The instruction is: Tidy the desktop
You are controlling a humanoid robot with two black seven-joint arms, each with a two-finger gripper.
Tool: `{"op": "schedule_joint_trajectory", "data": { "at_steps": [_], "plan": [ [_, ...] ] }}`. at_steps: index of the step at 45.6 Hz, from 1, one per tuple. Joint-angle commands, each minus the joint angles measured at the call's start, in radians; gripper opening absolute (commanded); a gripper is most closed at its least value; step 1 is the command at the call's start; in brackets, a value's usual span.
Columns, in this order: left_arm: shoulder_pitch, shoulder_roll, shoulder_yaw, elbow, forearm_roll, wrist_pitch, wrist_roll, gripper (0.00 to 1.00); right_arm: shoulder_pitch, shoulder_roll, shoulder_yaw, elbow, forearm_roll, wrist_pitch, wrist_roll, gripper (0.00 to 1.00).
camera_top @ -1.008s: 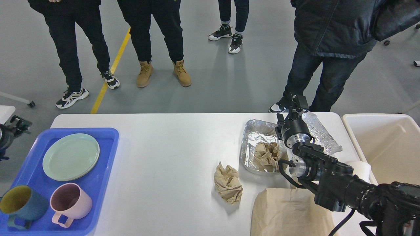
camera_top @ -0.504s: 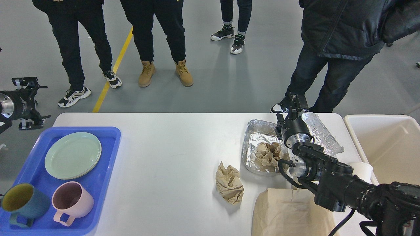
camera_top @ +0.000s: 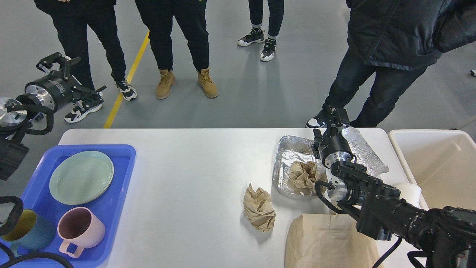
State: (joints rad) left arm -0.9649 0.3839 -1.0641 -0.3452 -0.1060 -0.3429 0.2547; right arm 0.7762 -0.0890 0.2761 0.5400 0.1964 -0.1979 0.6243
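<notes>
White counter (camera_top: 193, 167) fills the near middle of the view, cream bin (camera_top: 438, 167) just off its right end. Blue tray (camera_top: 119, 178) sits at near left, loaded with green plate (camera_top: 81, 177), pink mug (camera_top: 80, 230) and teal mug (camera_top: 29, 230). Foil tray (camera_top: 288, 156) at far right holds crumpled paper; a second paper wad (camera_top: 259, 208) lies just left of it. Left pincer (camera_top: 55, 63) is raised off the far-left edge, fingers spread. Right pincer (camera_top: 336, 119) is at the foil; it is open and empty.

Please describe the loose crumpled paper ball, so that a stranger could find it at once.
On the white desktop, look right of centre, beside the foil tray. The brown crumpled paper ball lies on bare tabletop, unlike the similar ball inside the foil.
</notes>
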Motion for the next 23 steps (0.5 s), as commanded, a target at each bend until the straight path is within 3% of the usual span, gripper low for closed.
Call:
{"op": "schedule_joint_trajectory", "data": {
  "at_steps": [1,4,23],
  "plan": [
    [0.026,-0.071,-0.024,-0.002,0.0,-0.001,-0.202,0.96,0.0,0.0,0.0,0.0,0.0,0.0,0.0,1.0],
    [0.034,-0.091,-0.025,-0.002,0.0,-0.001,-0.239,0.96,0.0,0.0,0.0,0.0,0.0,0.0,0.0,1.0],
    [0.025,-0.091,0.001,-0.003,0.006,-0.002,-0.241,0.96,0.0,0.0,0.0,0.0,0.0,0.0,0.0,1.0]
  ]
}}
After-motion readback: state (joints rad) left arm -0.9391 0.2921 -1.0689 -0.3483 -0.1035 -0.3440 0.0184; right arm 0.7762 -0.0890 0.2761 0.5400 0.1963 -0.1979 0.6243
